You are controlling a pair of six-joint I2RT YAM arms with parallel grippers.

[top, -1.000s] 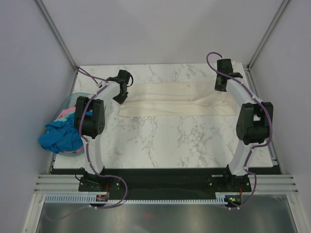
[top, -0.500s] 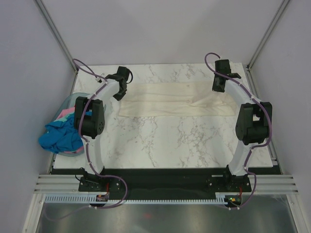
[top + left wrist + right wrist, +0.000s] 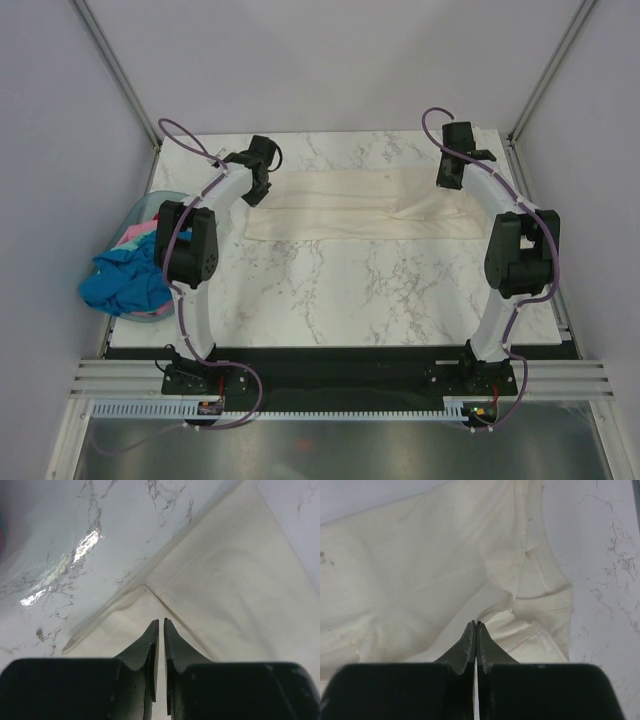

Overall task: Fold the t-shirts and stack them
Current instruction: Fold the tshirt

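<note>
A cream-white t-shirt lies folded into a long flat strip across the far middle of the marble table. My left gripper hovers over the strip's left end, jaws shut with a hairline gap and nothing between them. In the left wrist view its tips sit above a folded corner of the shirt. My right gripper is over the strip's right end. In the right wrist view it is shut, tips at a crease of the shirt near a sleeve hem; no cloth looks lifted.
A pale blue basket stands at the table's left edge, holding a bright blue shirt that spills over its rim, with pink cloth behind it. Grey walls and frame posts enclose the table.
My left gripper has risen a little over the shirt's left end. My right gripper shifted slightly to the left. The shirt has not moved.
</note>
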